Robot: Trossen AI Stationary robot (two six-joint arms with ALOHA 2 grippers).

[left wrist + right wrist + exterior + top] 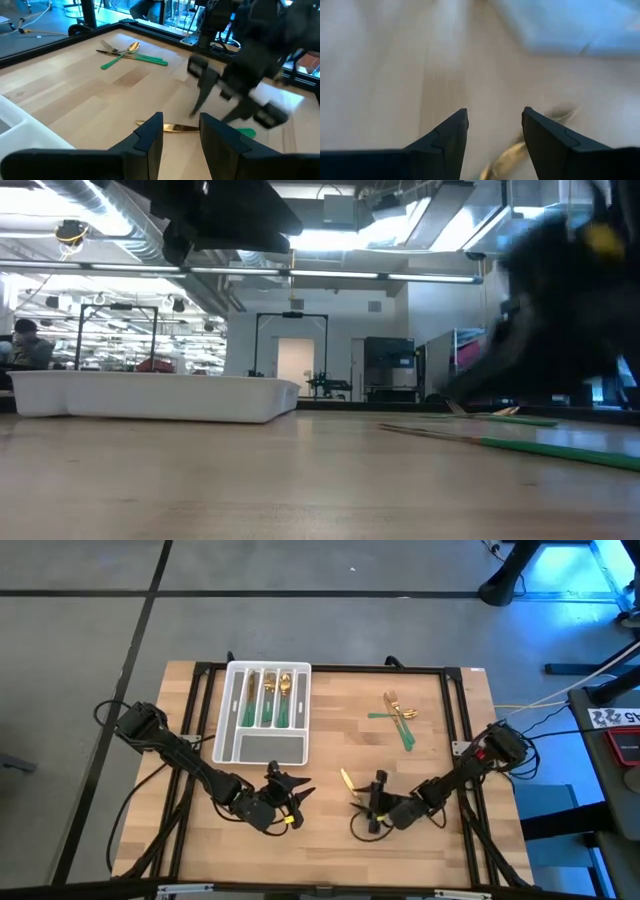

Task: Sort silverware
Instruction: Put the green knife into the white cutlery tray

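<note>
A white tray (262, 745) at the far left holds several green-handled gold silverware pieces (267, 700) in its slots. A few more pieces lie crossed in a pile (400, 718) at the far right. A single gold-bladed piece (175, 128) with a green handle (246, 132) lies flat on the table near the front. My right gripper (368, 805) hovers open just over it, and the gold end shows below its fingers (507, 157). My left gripper (298, 798) stands open and empty to the piece's left, pointing at it.
The black frame rail (465, 710) runs around the wooden tabletop. Bare wood lies between the tray and the pile. In the low view the tray (150, 395) sits at the left and a green handle (545, 448) lies at the right.
</note>
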